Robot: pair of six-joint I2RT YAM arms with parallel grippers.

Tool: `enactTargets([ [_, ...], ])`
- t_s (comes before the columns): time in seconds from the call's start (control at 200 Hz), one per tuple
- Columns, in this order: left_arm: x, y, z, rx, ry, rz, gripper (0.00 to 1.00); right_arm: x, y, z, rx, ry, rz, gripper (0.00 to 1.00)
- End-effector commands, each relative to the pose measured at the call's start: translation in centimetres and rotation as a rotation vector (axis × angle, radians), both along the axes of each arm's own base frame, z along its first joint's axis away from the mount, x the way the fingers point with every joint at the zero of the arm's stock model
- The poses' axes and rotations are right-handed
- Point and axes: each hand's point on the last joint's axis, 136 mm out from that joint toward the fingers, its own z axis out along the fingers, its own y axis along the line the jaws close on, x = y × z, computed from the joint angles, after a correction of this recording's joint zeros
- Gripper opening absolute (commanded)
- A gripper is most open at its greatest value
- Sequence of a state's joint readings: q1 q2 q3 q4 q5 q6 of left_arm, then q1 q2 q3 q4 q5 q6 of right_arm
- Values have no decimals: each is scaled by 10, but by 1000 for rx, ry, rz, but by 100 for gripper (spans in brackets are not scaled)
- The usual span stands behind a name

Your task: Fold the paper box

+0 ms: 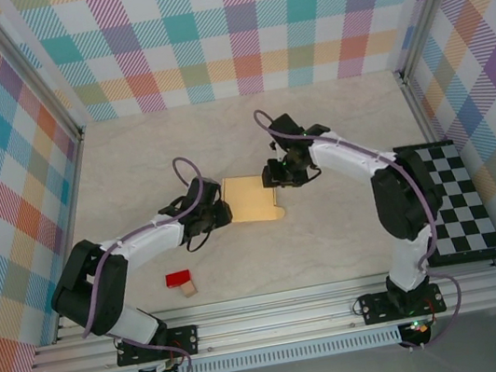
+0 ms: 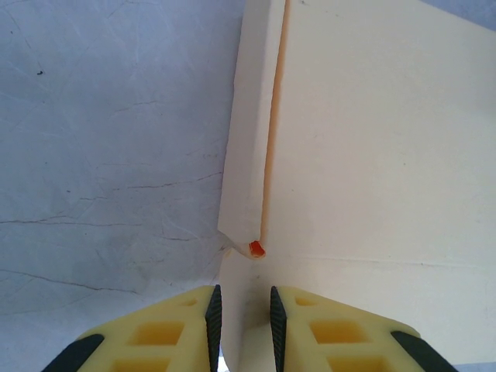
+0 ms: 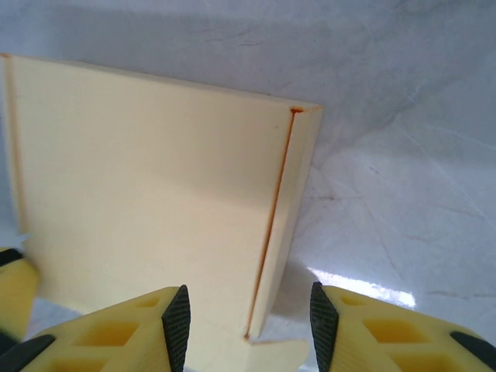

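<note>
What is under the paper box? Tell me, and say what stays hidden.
Pale table shows around the paper box, and the left gripper is partly open at its edge. The patch directly beneath, and the box's inside, are covered by the card.

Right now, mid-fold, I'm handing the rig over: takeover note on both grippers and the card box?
Left gripper: jaws partly open at the left edge of the pale yellow-orange thin card box.
Right gripper: open, jaws straddling the box's folded side wall, not clamped.
Box: lying flat mid-table, between the arms.
Done: both side strips folded along their creases.
Left: a rounded tab sticks out at the near right corner; probably tuck it, then release.
</note>
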State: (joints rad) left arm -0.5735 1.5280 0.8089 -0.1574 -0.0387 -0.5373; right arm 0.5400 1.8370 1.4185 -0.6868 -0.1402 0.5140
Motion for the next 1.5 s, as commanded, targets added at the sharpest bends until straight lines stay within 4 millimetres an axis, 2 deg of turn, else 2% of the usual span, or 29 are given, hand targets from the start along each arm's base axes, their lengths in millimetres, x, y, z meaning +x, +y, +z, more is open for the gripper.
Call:
enactTargets([
  [0.0, 6, 5, 3, 9, -3, 27, 27, -20, 0, 8, 85, 61, -49, 47],
  [0.205, 7, 5, 4, 8, 0, 34, 28, -40, 7, -13, 173, 132, -75, 46],
  [0.495, 6, 6, 0, 6, 11, 53, 28, -48, 21, -32, 242, 179, -101, 46],
  [0.58, 7, 8, 2, 11, 7, 63, 34, -49, 21, -36, 239, 186, -106, 46],
  [0.67, 9, 8, 7, 4, -7, 73, 39, -49, 20, -37, 229, 181, -105, 46],
  [0.98, 15, 8, 39, -107, -59, 174, 42, -50, 17, -38, 212, 178, -98, 46],
  [1.05, 14, 7, 43, -156, -60, 210, 49, -51, 17, -38, 212, 178, -96, 46],
  [1.115, 13, 5, 42, -203, -47, 239, 59, -50, 16, -38, 209, 177, -97, 45],
  [1.165, 12, 3, 38, -224, -24, 257, 63, -50, 16, -38, 208, 175, -96, 45],
  [1.305, 12, -4, 29, -259, 18, 275, 62, -49, 16, -38, 204, 171, -94, 45],
  [1.495, 10, 3, 19, -270, 58, 369, 59, -50, 15, -39, 201, 173, -93, 45],
])
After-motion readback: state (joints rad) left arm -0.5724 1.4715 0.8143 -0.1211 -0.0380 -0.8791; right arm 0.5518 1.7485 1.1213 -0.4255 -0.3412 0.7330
